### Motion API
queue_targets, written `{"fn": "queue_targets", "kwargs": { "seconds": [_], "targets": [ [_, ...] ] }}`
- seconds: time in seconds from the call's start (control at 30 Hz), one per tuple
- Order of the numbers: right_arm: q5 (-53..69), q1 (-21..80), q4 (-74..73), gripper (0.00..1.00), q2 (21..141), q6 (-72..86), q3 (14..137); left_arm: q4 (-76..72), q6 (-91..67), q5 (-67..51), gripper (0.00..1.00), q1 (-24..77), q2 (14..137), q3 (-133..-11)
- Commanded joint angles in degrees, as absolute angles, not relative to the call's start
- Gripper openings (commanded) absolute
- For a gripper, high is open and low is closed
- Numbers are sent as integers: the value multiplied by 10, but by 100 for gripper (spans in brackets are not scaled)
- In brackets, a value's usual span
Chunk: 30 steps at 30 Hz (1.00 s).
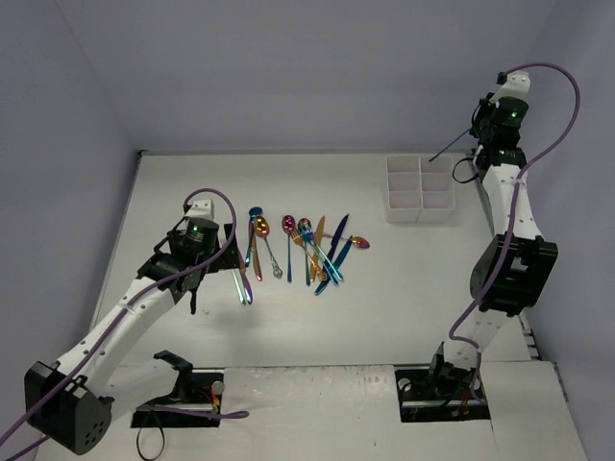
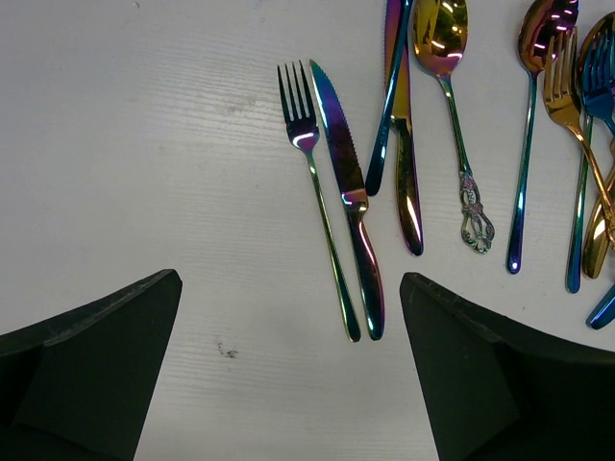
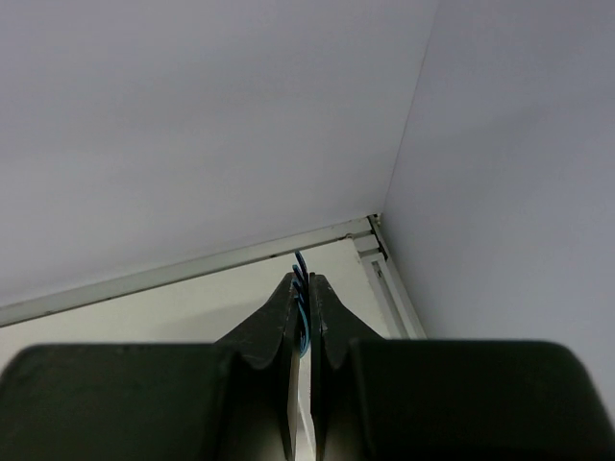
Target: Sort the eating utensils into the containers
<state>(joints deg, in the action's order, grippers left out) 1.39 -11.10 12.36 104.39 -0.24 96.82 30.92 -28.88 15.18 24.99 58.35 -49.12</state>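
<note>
**Top view.** A white tray of square compartments sits toward the far right of the table. Left of the tray and well apart from it lies a loose row of coloured cutlery. The left gripper hovers over the end of that row farthest from the tray, its jaws spread wide and empty. The right gripper hangs raised beyond the tray's far right corner. It is clenched on a thin blue utensil that slants down toward the tray's far edge.

**Left wrist view.** The tray is out of sight. A fork and a knife lie side by side on the table, ahead of the gap between the parted fingers and touching neither. More cutlery lies beside them.

**Right wrist view.** The tray is again out of sight. The fingers press together on the blue utensil, whose narrow tip shows just past them.
</note>
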Motion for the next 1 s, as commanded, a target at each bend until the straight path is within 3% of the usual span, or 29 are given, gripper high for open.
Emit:
{"fn": "queue_targets", "kwargs": {
  "seconds": [0.0,0.47,0.57,0.77,0.97],
  "targets": [
    [14,-117,185,0,1061,-33,1002,293,-301,158,97,244,589,-498],
    [72,-121,186,1,1151,-27,1012,300,-326,155,97,243,590,-483],
    [88,-124,185,14,1160,-22,1009,301,-333,155,97,243,587,-475],
    [93,-128,184,54,1136,-15,990,300,-348,149,97,243,592,-467],
    [71,-128,171,79,1045,-14,952,297,-379,157,97,243,605,-462]
  ]
}}
